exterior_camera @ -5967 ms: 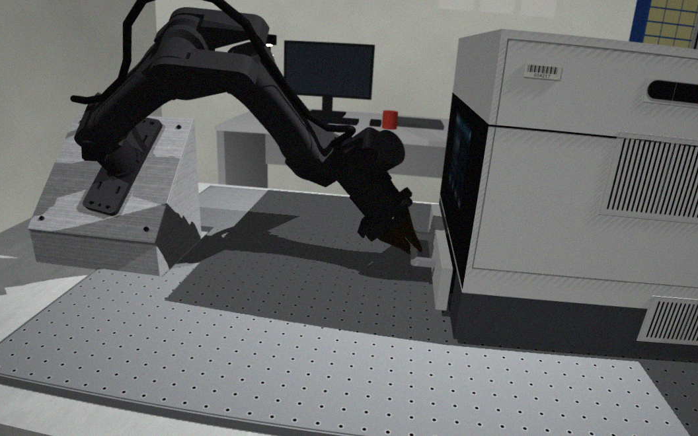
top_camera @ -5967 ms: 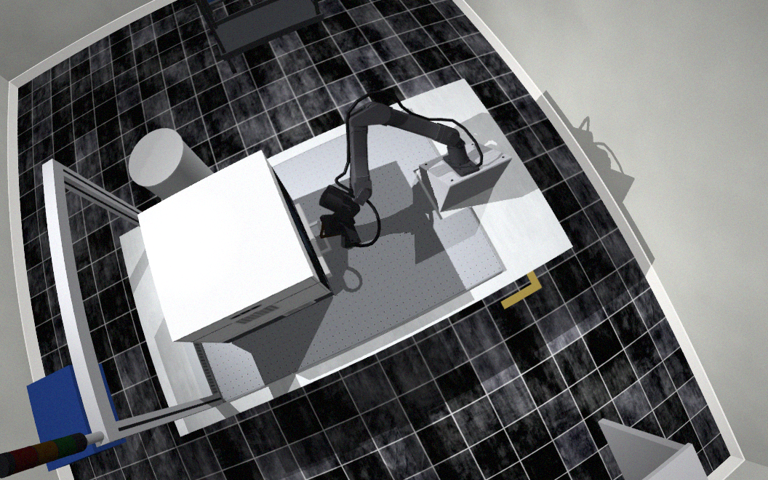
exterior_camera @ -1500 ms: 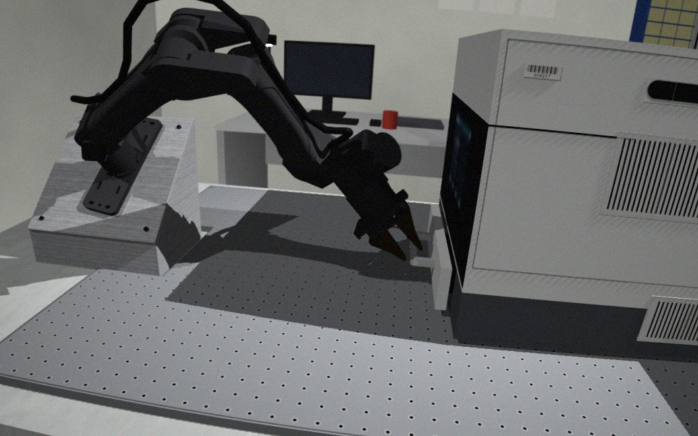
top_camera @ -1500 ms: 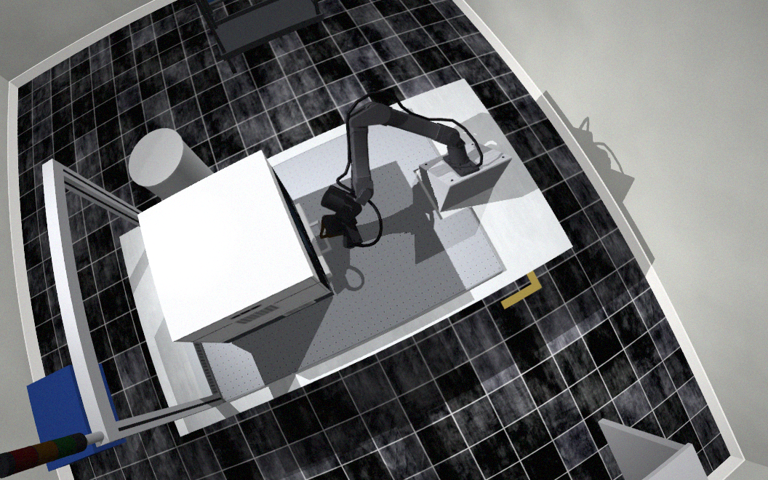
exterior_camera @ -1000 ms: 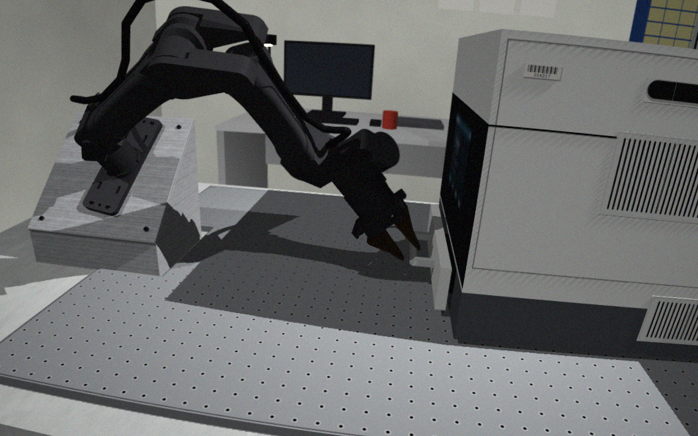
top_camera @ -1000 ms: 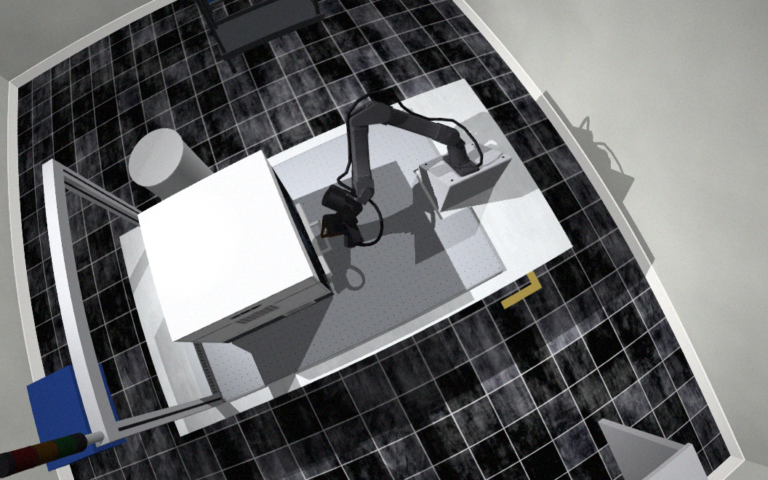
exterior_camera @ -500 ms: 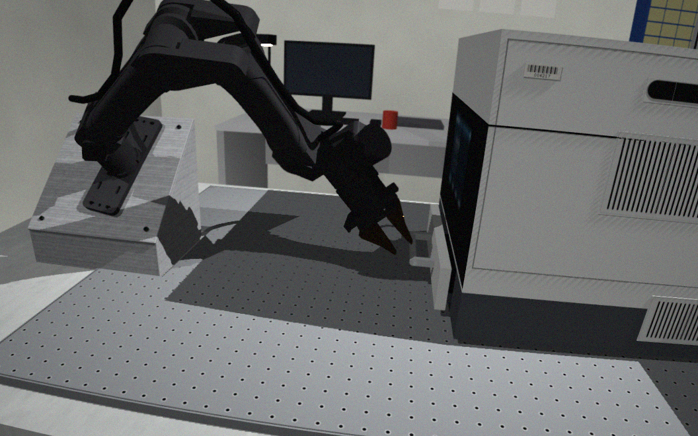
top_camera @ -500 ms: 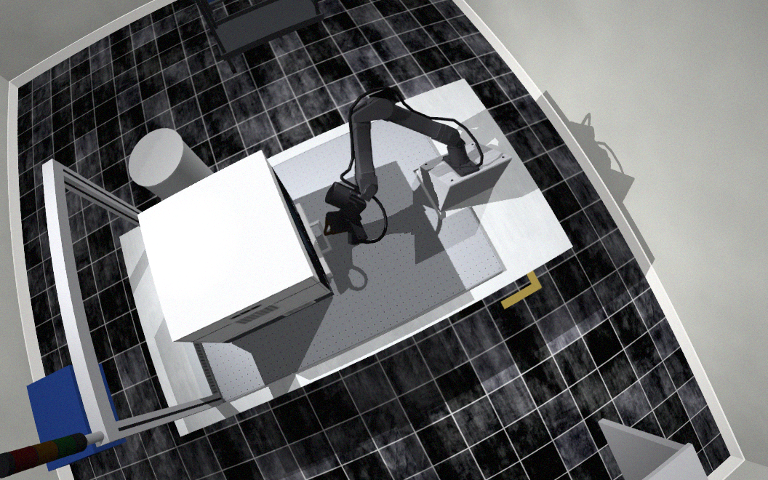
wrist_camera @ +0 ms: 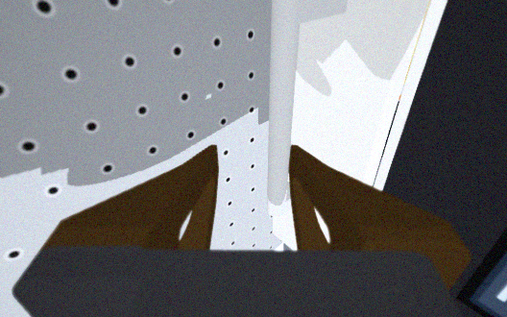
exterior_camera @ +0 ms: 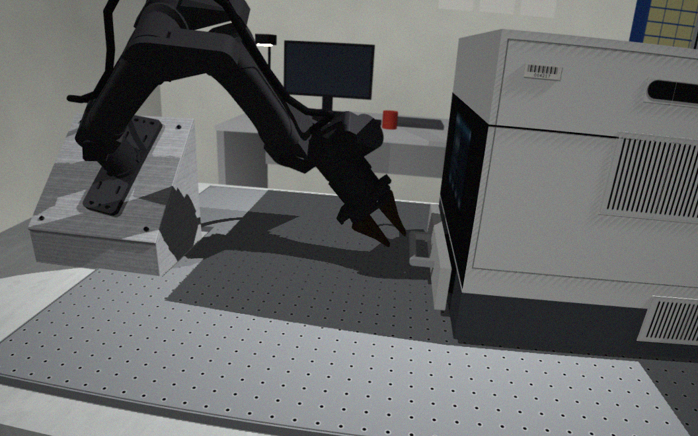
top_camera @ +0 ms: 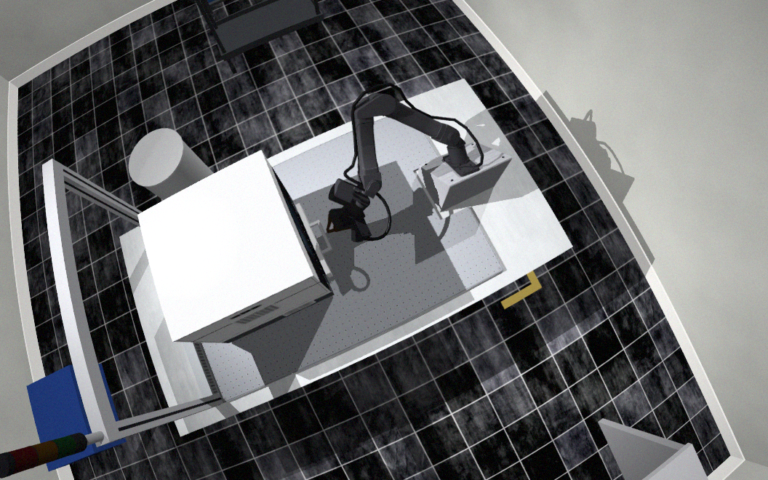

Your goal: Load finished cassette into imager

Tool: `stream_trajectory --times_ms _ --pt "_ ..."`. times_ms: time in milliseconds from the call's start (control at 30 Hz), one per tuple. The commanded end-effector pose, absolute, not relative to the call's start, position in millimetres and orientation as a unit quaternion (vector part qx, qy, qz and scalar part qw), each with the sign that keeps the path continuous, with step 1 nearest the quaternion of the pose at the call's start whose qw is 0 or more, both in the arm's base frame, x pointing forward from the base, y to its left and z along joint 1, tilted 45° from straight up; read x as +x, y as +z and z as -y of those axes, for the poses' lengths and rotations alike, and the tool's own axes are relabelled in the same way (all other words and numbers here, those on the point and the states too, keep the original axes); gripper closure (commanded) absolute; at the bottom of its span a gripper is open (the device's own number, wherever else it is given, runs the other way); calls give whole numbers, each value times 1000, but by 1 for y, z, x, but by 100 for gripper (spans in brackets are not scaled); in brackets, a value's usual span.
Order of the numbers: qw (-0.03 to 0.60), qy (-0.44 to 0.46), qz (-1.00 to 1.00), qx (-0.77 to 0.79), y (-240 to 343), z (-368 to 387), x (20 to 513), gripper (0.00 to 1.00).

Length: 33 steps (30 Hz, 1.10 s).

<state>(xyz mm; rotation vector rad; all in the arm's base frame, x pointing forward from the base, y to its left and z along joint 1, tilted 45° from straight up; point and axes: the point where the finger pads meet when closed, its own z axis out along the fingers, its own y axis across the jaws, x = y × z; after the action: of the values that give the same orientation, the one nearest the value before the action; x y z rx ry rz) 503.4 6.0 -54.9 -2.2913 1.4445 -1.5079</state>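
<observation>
The gel imager IM [top_camera: 229, 247] is a big white box at the left of the perforated table; it also shows in the exterior view [exterior_camera: 590, 173]. Its white drawer front [exterior_camera: 438, 265] sits close against its dark face, with a white handle bar [exterior_camera: 420, 246] sticking out. My gripper [exterior_camera: 393, 236] points down at that handle. In the wrist view the handle bar [wrist_camera: 279, 101] runs between my brown fingers, close to the right one and with a gap to the left one. The fingers are partly open and grip nothing. The cassette FINISHED is not in view.
The arm's sloped grey base block [exterior_camera: 116, 200] stands at the table's far side. The perforated breadboard [exterior_camera: 308, 351] spreads in front of IM. A desk with a monitor [exterior_camera: 329, 70] and a red cup [exterior_camera: 389, 119] is behind.
</observation>
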Motion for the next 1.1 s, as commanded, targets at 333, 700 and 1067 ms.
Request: stream_trajectory --times_ms 333,700,1067 --pt "41 -503 -445 -740 -30 -29 494 65" --pt "39 -502 -445 -740 -26 -33 484 65" --pt "52 -508 -446 -735 -17 -37 493 65"
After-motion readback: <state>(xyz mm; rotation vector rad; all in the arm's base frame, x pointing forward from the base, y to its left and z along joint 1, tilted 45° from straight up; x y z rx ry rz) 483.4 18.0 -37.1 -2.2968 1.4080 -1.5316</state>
